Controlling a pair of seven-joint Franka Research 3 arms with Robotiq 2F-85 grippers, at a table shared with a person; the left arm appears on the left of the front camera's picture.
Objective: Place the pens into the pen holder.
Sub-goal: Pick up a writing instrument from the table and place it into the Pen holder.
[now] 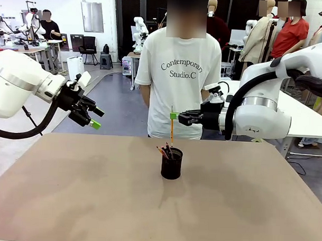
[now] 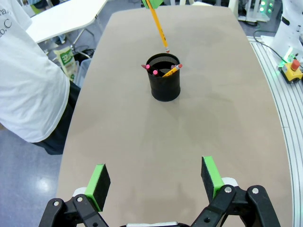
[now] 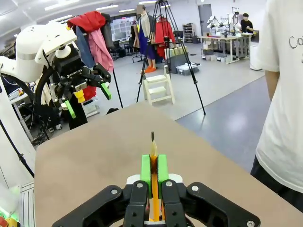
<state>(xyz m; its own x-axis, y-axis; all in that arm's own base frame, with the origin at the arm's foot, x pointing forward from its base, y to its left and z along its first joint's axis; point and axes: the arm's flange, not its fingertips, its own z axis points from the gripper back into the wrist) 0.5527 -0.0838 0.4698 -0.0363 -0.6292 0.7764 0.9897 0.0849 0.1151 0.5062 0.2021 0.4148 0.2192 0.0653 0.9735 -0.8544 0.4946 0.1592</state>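
Observation:
The black mesh pen holder (image 1: 171, 164) (image 2: 164, 81) stands at the table's middle with pens (image 1: 165, 151) (image 2: 163, 71) leaning inside it. My right gripper (image 1: 173, 116) (image 3: 153, 169) is shut on an orange-yellow pencil (image 1: 171, 131) (image 2: 158, 26) (image 3: 153, 153), held upright just above the holder's far rim. Its lower end hangs close over the holder's mouth. My left gripper (image 1: 93, 118) (image 2: 155, 178) is open and holds nothing, raised over the table's left side, well away from the holder.
A person in a white T-shirt (image 1: 176, 73) stands at the table's far edge behind the holder. The brown tabletop (image 1: 95, 197) is bare around the holder. My left arm (image 3: 47, 47) shows across the table in the right wrist view.

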